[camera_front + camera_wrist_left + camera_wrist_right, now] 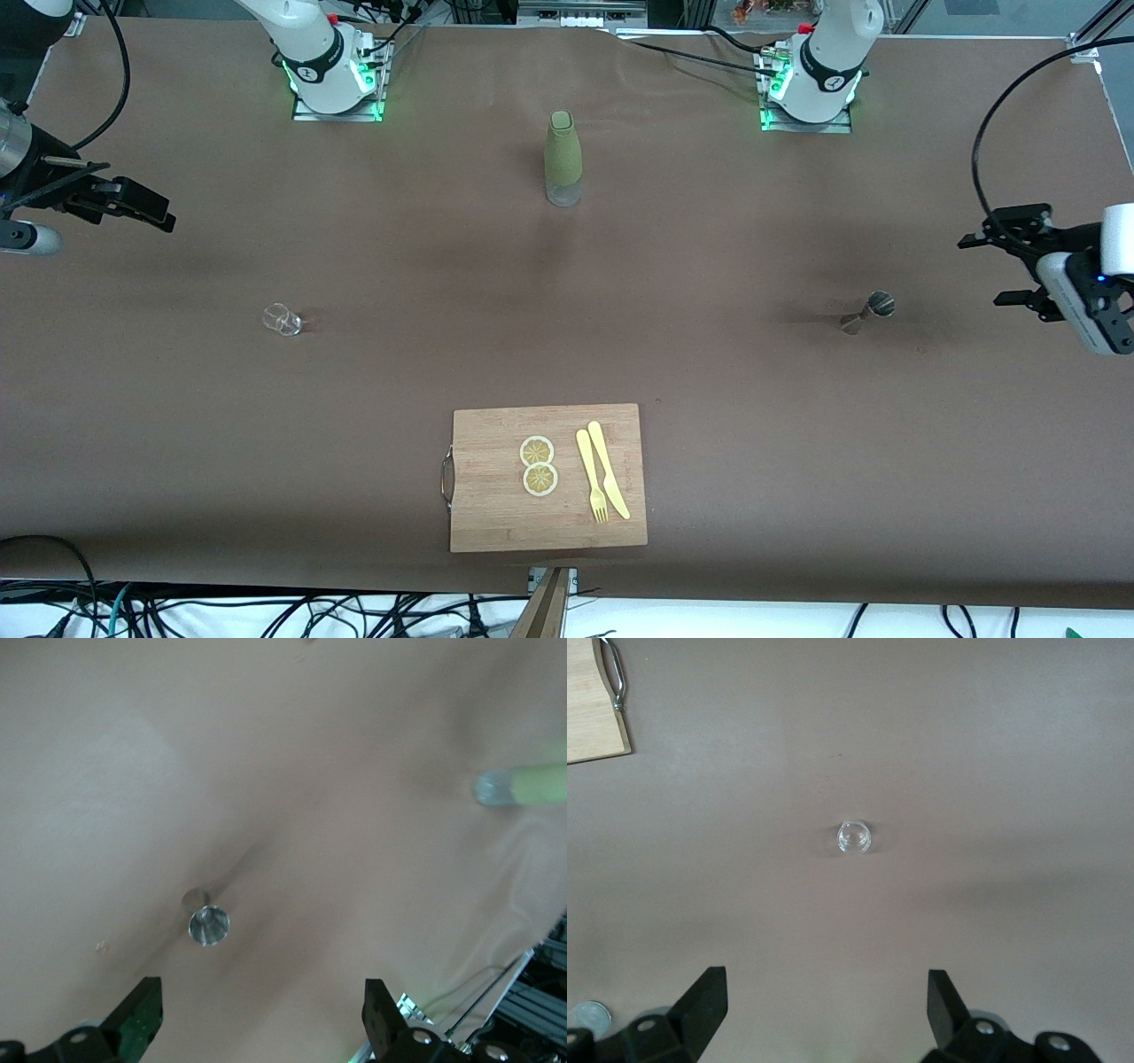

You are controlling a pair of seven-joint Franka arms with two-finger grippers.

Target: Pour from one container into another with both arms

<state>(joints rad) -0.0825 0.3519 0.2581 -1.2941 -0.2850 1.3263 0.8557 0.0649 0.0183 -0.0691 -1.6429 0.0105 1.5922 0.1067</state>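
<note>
A small clear glass (282, 319) (855, 837) stands on the brown table toward the right arm's end. A metal jigger (873, 310) (208, 923) stands toward the left arm's end. A bottle in a green sleeve (562, 159) (523, 786) stands upright between the two bases, farther from the front camera. My right gripper (151, 208) (824, 979) hangs open in the air at its end of the table, apart from the glass. My left gripper (988, 268) (262, 992) hangs open at the other end, apart from the jigger. Neither holds anything.
A wooden cutting board (496, 514) (589, 709) with a metal handle lies near the table's front edge. On it are two lemon slices (538, 465), a yellow knife (609, 468) and a yellow fork (591, 477). Cables hang past the front edge.
</note>
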